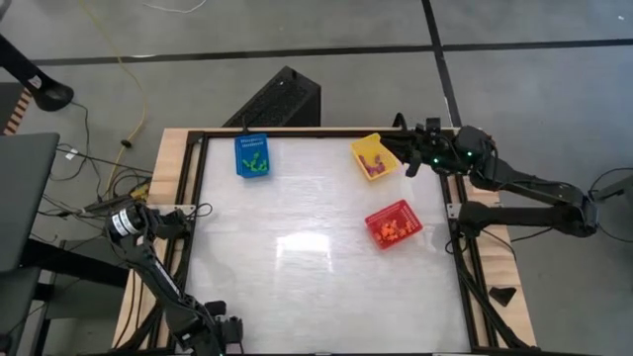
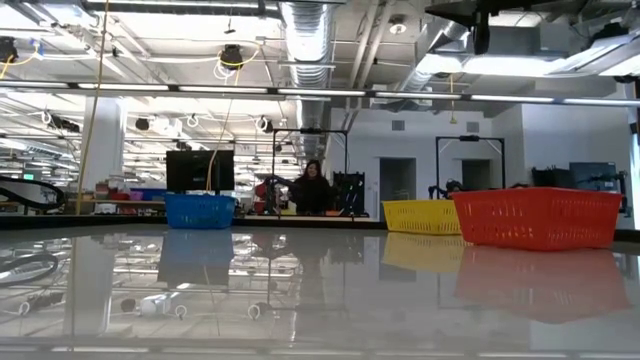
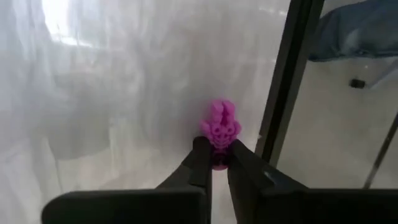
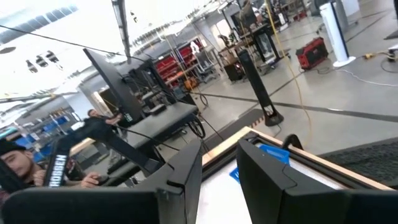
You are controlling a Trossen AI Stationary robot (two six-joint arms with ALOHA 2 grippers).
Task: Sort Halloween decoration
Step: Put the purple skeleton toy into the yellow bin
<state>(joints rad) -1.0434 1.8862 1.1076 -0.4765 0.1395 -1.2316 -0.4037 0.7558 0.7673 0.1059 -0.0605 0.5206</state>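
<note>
Between my left claw's (image 3: pixel 216 163) two dark fingers sits a small purple decoration (image 3: pixel 219 129), pinched at its base and standing up past the tips, at the frame's centre. From above, that claw lies at the bottom left, so the yellow basket (image 1: pixel 375 156) of purple pieces is far across at the upper right. My right claw (image 4: pixel 217 163) waits beside that basket, fingers slightly apart and empty.

We see a pale, glossy tabletop (image 1: pixel 297 267) in a dark frame, carrying three perforated baskets — the blue basket (image 1: pixel 251 155) near the far edge toward the left, the yellow basket (image 1: pixel 374 157) near the far right corner. The red basket (image 1: pixel 394 224) sits nearer the right edge, around mid-depth — apart from the others.
</note>
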